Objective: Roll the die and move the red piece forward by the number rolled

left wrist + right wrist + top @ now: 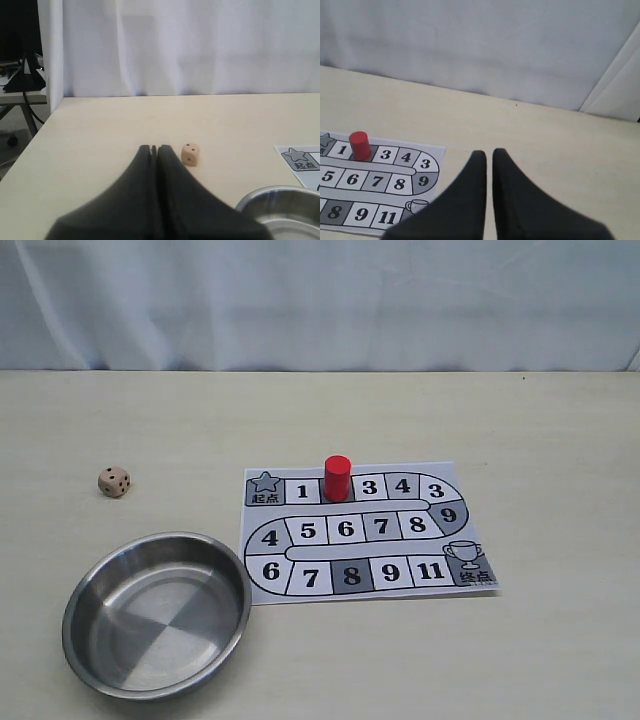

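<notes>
The pale wooden die rests on the table left of the game board and behind the steel bowl. The red piece stands upright on the square between 1 and 3 in the board's top row. In the left wrist view my left gripper is shut and empty, with the die just beyond and beside its tips. Off the board's edge, well clear of the red piece, my right gripper is shut on nothing, a thin slit showing between its fingers. Neither gripper shows in the exterior view.
The bowl is empty and sits near the table's front edge, touching the board's left corner. A white curtain hangs behind the table. The table's left edge drops off beside the left gripper.
</notes>
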Controlling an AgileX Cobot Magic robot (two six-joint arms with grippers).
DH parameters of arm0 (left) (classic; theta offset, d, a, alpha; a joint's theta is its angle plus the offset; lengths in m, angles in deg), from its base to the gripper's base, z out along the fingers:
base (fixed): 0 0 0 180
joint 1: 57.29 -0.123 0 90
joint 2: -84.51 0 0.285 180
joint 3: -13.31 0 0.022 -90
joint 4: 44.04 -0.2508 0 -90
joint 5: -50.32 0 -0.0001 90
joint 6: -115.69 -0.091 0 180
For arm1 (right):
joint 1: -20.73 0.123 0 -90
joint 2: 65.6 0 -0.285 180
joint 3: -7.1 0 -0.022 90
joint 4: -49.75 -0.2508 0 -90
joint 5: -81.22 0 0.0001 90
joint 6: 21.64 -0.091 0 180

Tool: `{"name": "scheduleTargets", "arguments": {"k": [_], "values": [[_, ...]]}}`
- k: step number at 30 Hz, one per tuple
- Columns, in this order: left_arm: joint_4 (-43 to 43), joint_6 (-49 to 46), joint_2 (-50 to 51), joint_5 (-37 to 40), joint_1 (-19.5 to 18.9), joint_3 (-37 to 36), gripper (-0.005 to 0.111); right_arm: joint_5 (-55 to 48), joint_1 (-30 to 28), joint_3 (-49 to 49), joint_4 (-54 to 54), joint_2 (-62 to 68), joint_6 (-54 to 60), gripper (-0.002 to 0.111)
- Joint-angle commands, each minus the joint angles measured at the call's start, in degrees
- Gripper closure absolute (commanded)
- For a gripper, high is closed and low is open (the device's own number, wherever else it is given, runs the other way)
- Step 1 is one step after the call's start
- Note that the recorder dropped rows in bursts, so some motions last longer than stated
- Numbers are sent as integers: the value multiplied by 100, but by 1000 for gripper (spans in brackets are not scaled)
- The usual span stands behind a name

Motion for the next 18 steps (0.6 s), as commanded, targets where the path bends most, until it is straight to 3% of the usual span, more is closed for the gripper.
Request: {"name": "scheduleTargets", "arguments": {"k": [1, 10, 18], "values": [[-8, 26, -36, -42, -8, -20, 107, -90, 24, -241, 35, -812, -43, 104], [-8, 26, -36, -42, -8, -20, 107, 599, 24, -983, 35, -2510, -43, 104], [-8, 26, -36, -42, -8, -20, 107, 1386, 24, -1638, -69, -2578, -43, 104]]}}
